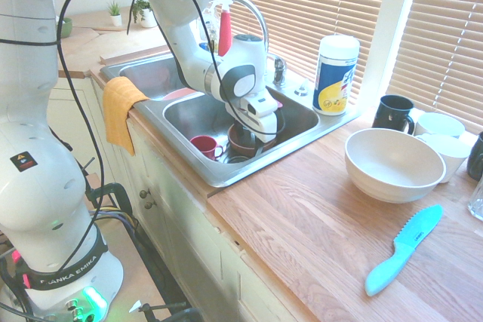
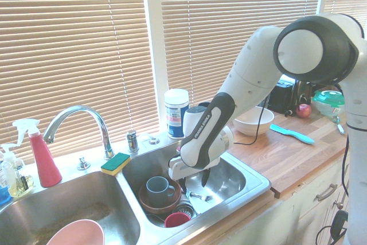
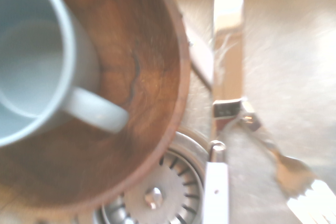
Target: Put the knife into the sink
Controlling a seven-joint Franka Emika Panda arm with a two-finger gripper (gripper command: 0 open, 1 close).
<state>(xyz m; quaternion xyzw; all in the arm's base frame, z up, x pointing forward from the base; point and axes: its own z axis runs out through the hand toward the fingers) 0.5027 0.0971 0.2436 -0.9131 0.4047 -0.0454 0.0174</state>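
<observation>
— Reading "FRANKA EMIKA" on the arm [image 2: 202, 133]?
— Yes. Gripper [image 2: 192, 183] points down over the sink [image 2: 252, 190], fingers released; the knife [image 3: 216, 190] lies beside the drain.

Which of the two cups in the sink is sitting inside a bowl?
The grey-blue mug: it stands in the brown bowl. The red cup sits by itself on the sink floor.

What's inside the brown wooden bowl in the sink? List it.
A grey-blue mug sits inside the brown bowl, its handle showing in the wrist view. The bowl's floor around the mug is bare.
</observation>
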